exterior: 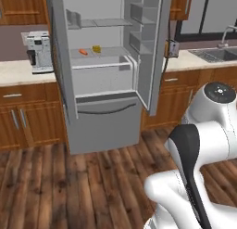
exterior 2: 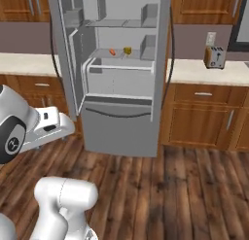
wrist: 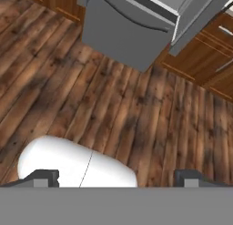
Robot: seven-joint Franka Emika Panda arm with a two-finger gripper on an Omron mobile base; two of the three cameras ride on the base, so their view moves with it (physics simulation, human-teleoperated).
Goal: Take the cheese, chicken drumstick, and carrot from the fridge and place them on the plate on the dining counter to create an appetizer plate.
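The grey fridge (exterior: 106, 121) (exterior 2: 119, 129) stands open across the wooden floor, with both upper doors swung wide. On its middle shelf lie the thin orange carrot (exterior: 83, 52) (exterior 2: 113, 52) and, just to its right, the small yellow cheese (exterior: 96, 48) (exterior 2: 127, 50). The chicken drumstick is hidden. The plate and the dining counter are out of view. My gripper (wrist: 117, 178) is open, its two dark fingertips (wrist: 43, 177) far apart with nothing between them. It hangs high over the floor, well short of the fridge's bottom drawer (wrist: 127, 33).
A coffee machine (exterior: 39, 52) sits on the wall counter left of the fridge. A toaster (exterior 2: 215, 57) and a sink (exterior: 217, 54) are on the counter to the right. Brown cabinets flank the fridge, and its right door (exterior: 150, 47) juts out toward me.
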